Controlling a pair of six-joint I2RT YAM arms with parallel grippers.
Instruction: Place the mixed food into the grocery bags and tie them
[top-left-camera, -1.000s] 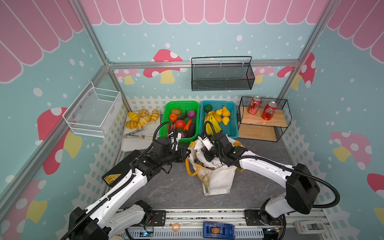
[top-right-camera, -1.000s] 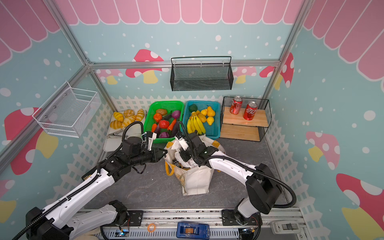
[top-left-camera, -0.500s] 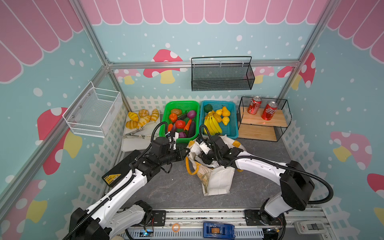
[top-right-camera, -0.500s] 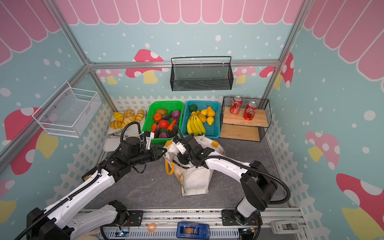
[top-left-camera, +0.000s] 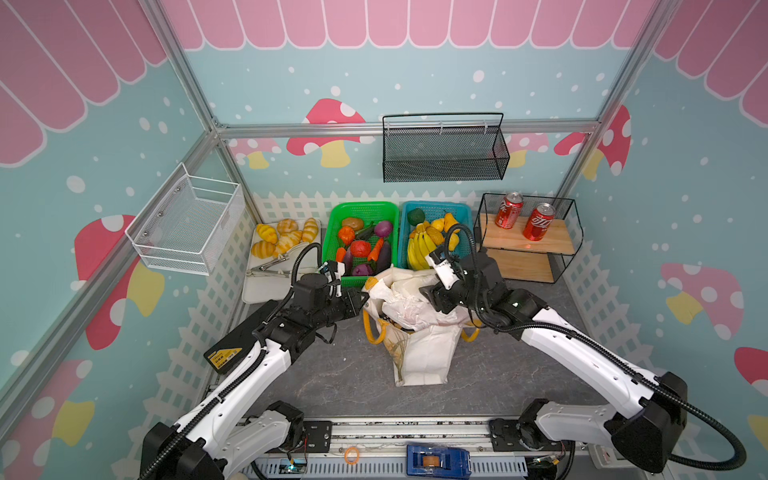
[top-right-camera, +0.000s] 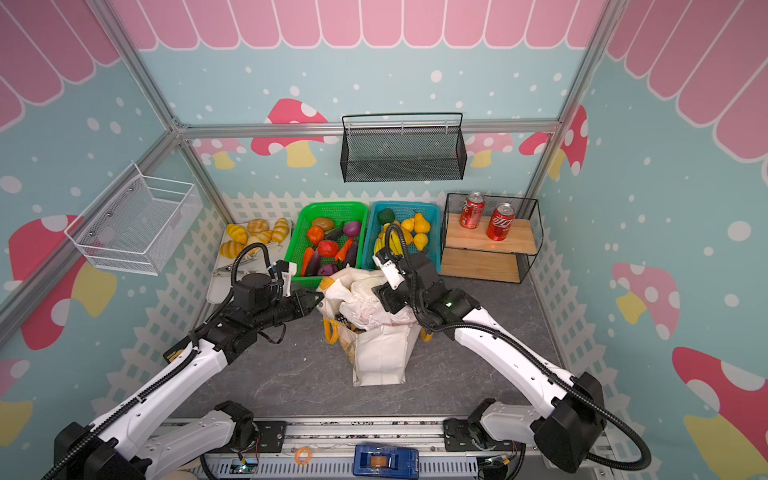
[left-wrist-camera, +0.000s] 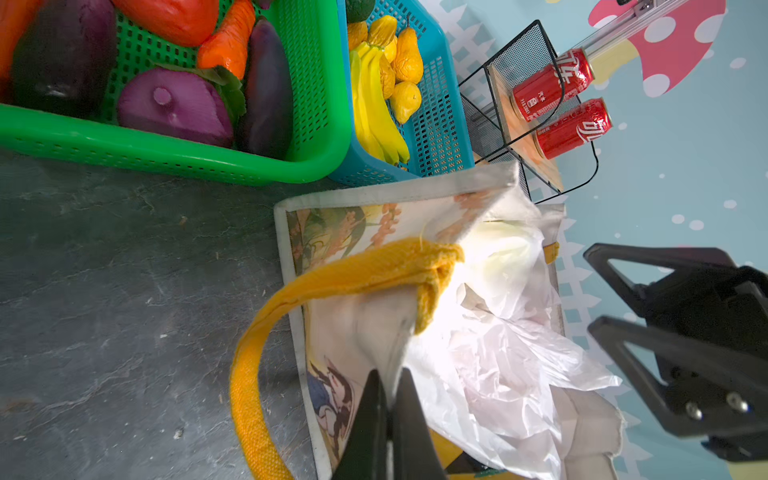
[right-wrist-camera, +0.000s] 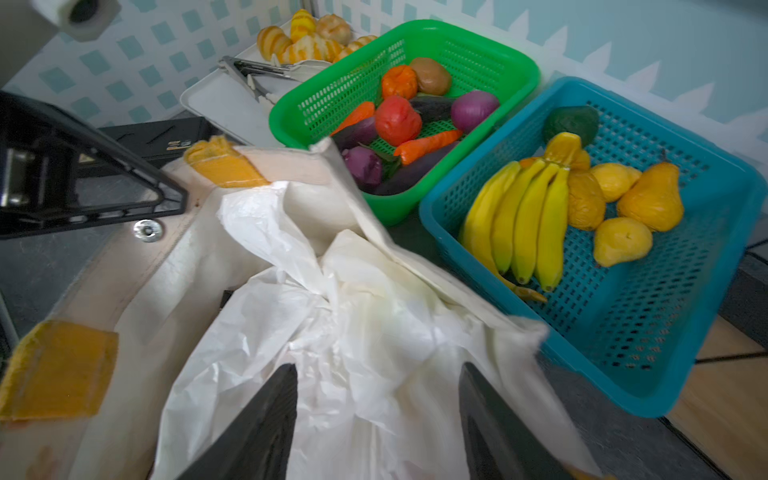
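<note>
Tabletop (top-left-camera: 332, 374): left gripper (left-wrist-camera: 390, 376) clamps tote (top-left-camera: 424, 357) rim, right gripper (right-wrist-camera: 378, 365) gapes over plastic bag (right-wrist-camera: 353, 311).

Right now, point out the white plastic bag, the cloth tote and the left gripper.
white plastic bag (right-wrist-camera: 332, 316): right wrist view, crinkled middle.
cloth tote (top-left-camera: 424, 357): a top view, front panel.
left gripper (left-wrist-camera: 390, 380): left wrist view, between fingertips.

Mock toy grocery stall set up as a robot test cell: pastel mushroom-print walls (top-left-camera: 291, 75) on aluminium framing (top-left-camera: 291, 129), plastic baskets (top-left-camera: 359, 205) of toy vegetables (top-left-camera: 360, 248) and toy fruit (top-left-camera: 417, 253), red soda cans (top-left-camera: 510, 210) on a wire shelf (top-left-camera: 525, 266), two white robot arms (top-left-camera: 245, 374) bolted to a front rail (top-left-camera: 395, 432).
</note>
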